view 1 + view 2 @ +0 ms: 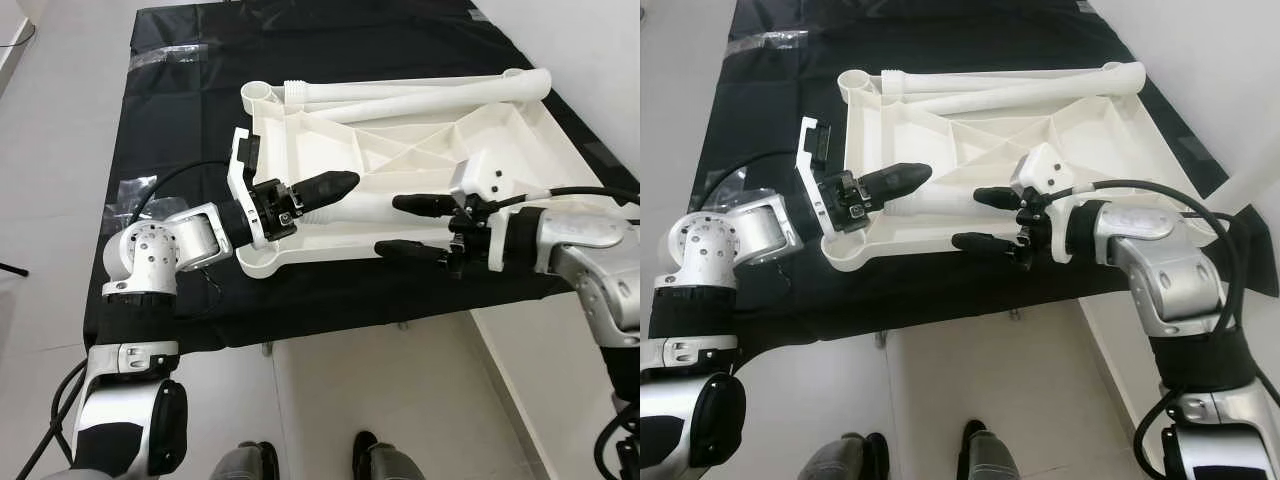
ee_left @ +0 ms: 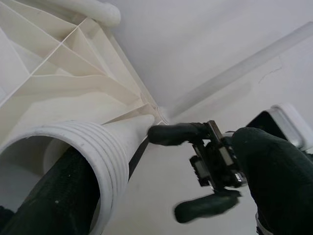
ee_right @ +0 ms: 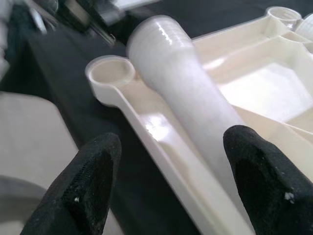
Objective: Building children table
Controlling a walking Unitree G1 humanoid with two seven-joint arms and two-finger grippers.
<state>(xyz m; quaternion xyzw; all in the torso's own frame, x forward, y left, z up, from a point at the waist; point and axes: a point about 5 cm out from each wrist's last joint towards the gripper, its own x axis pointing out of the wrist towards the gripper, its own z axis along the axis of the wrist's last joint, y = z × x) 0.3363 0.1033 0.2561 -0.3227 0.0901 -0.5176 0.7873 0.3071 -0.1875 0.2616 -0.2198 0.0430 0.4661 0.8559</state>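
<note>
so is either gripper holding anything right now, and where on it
The left gripper is open at a white table leg's threaded open end, one finger inside but not holding it. The right gripper is open around the leg, holding nothing.

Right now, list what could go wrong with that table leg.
1. The left gripper has one finger inside the table leg at its threaded end; that hold may slip and the leg roll.
2. The right gripper is open around the leg's middle; closing off-centre could knock it against the tabletop ribs.
</note>
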